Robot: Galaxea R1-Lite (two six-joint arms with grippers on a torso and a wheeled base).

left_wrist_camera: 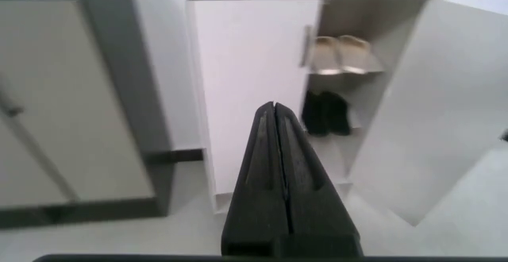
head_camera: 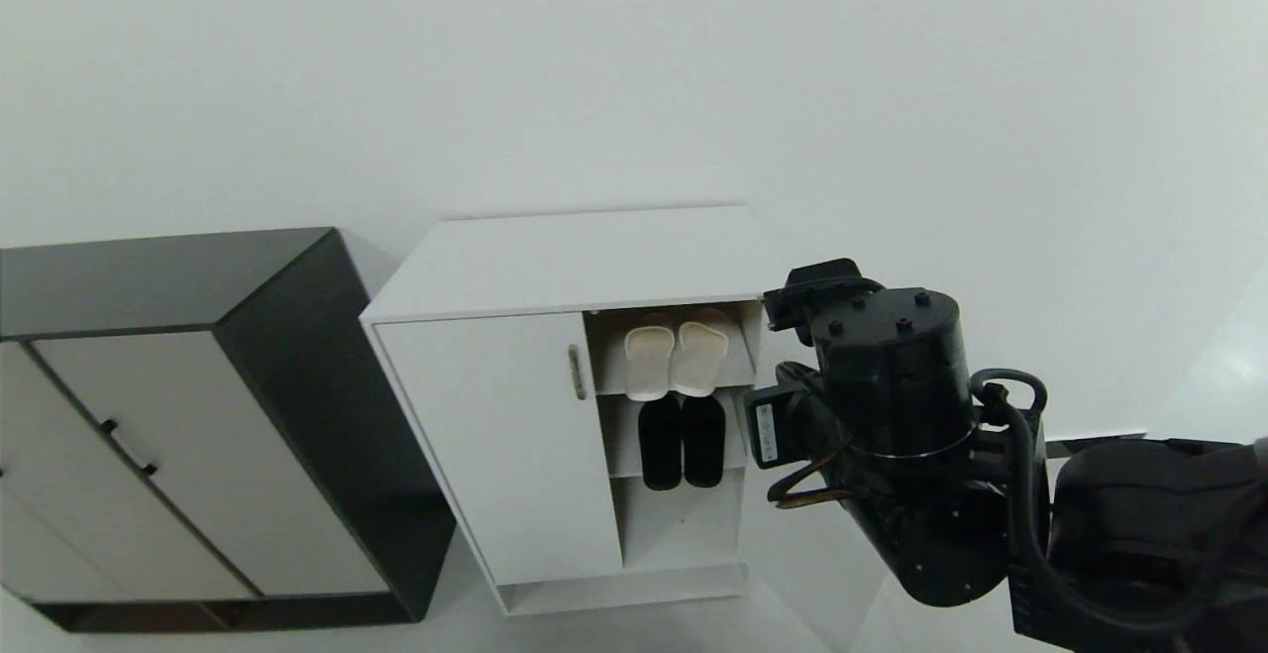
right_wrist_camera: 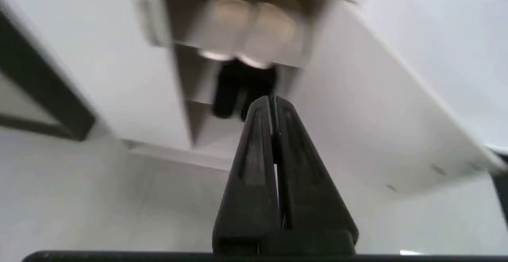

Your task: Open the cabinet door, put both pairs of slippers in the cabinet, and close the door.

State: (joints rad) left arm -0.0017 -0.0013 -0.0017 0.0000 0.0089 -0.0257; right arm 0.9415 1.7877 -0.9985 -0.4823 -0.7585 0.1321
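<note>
Head view first: the white cabinet [head_camera: 565, 257] stands with its right half open, and both pairs are in, white slippers [head_camera: 676, 358] side by side on the top shelf and black slippers [head_camera: 682, 440] on the shelf below. My right arm [head_camera: 892, 376] sits just beside that opening. Over to the left wrist view: my left gripper [left_wrist_camera: 275, 107] is pressed fully together with nothing in it, facing the cabinet from well back, out of the way. Right wrist view now: my right gripper [right_wrist_camera: 274, 102] is likewise closed and empty, near the open door [right_wrist_camera: 381, 127], placed, I'd judge, to push it shut, the one step left.
</note>
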